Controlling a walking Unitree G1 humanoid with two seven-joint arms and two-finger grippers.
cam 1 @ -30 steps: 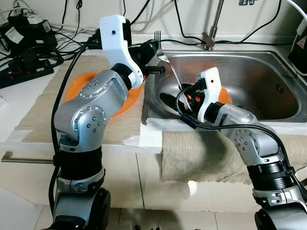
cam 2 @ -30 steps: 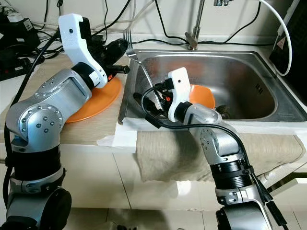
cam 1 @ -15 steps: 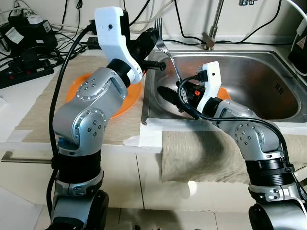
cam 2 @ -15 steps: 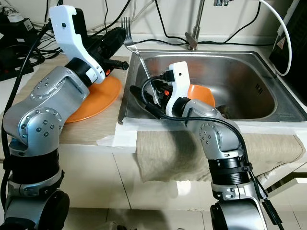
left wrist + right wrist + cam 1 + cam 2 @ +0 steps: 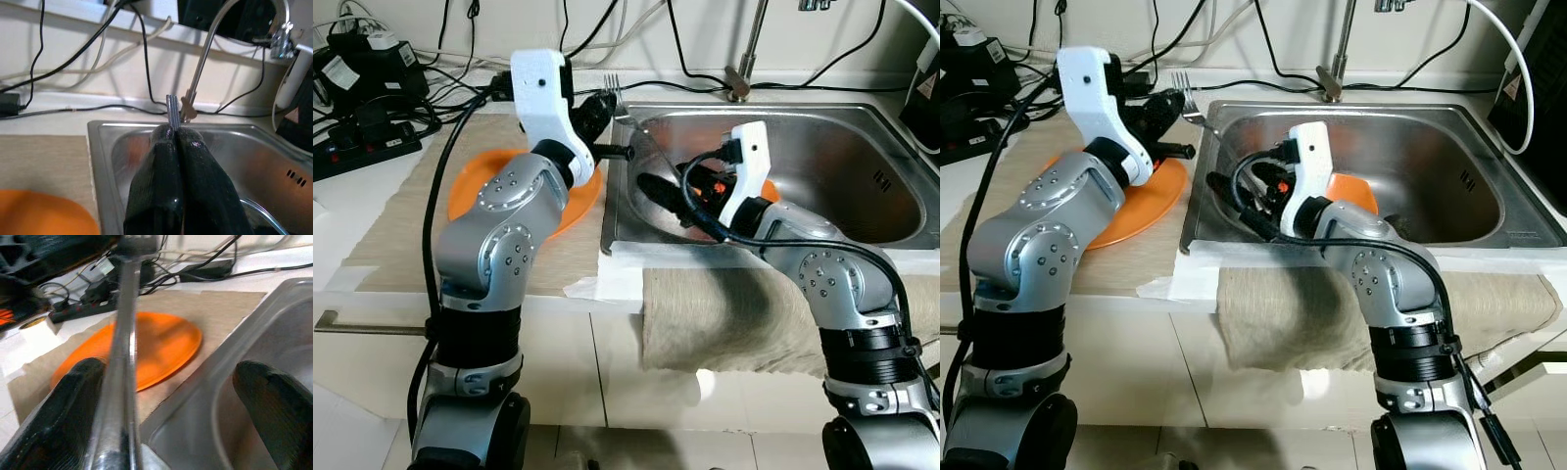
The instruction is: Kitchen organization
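Note:
My left gripper (image 5: 605,102) is shut on a metal fork (image 5: 612,84) above the sink's (image 5: 862,147) left rear rim. The tines (image 5: 172,110) stick out past the closed fingertips (image 5: 166,139). The fork's handle (image 5: 120,367) runs, blurred, close past my right gripper (image 5: 668,196), which stands open above the left part of the sink. Its fingers (image 5: 274,406) are spread wide and grip nothing. One orange plate (image 5: 475,186) lies on the beige mat left of the sink. Another orange dish (image 5: 1356,194) lies in the sink behind my right wrist.
A faucet (image 5: 744,61) rises at the sink's back edge. Power strips and black cables (image 5: 372,135) crowd the back left counter. A beige towel (image 5: 734,313) hangs over the counter's front edge. A dark appliance (image 5: 925,93) stands at the far right.
My left gripper has carried the fork up, then left and down towards the sink's left rim. The right gripper has stayed above the sink, lifting slightly.

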